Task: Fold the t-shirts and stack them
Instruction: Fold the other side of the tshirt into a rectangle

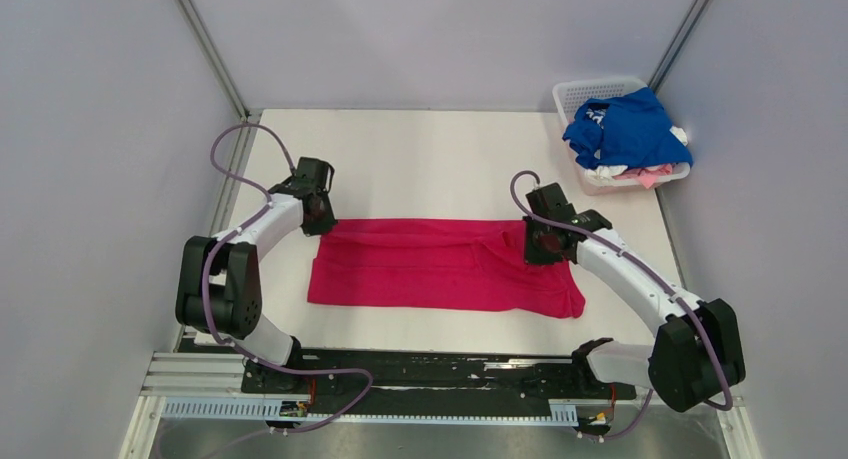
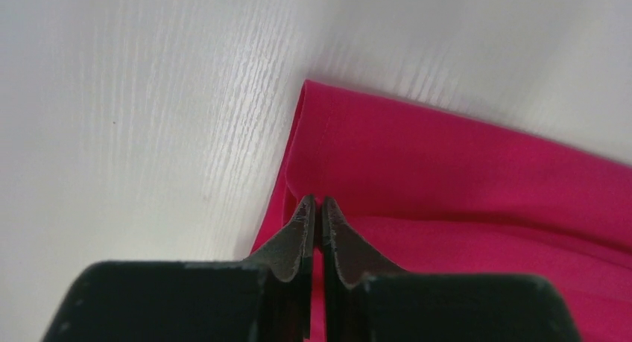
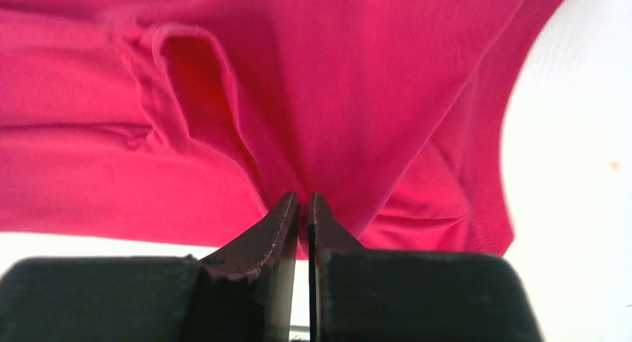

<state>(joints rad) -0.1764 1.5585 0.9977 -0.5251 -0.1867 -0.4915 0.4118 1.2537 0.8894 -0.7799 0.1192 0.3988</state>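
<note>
Shirt [image 1: 440, 264] lies spread on tabletop [image 1: 420, 159], well apart from basket [image 1: 578, 95]. Left claw [image 2: 317, 202] and right claw [image 3: 303, 198] each pinch its basket-side edge. Lift both evenly, carrying that edge across taut.

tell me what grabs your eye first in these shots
A magenta-red t-shirt lies folded into a long band across the middle of the white table. The left arm and right arm reach to its far edge, one near each end, jaws pinched shut on the cloth. At the far right corner, a royal blue t-shirt is heaped over other clothes in a white basket.
</note>
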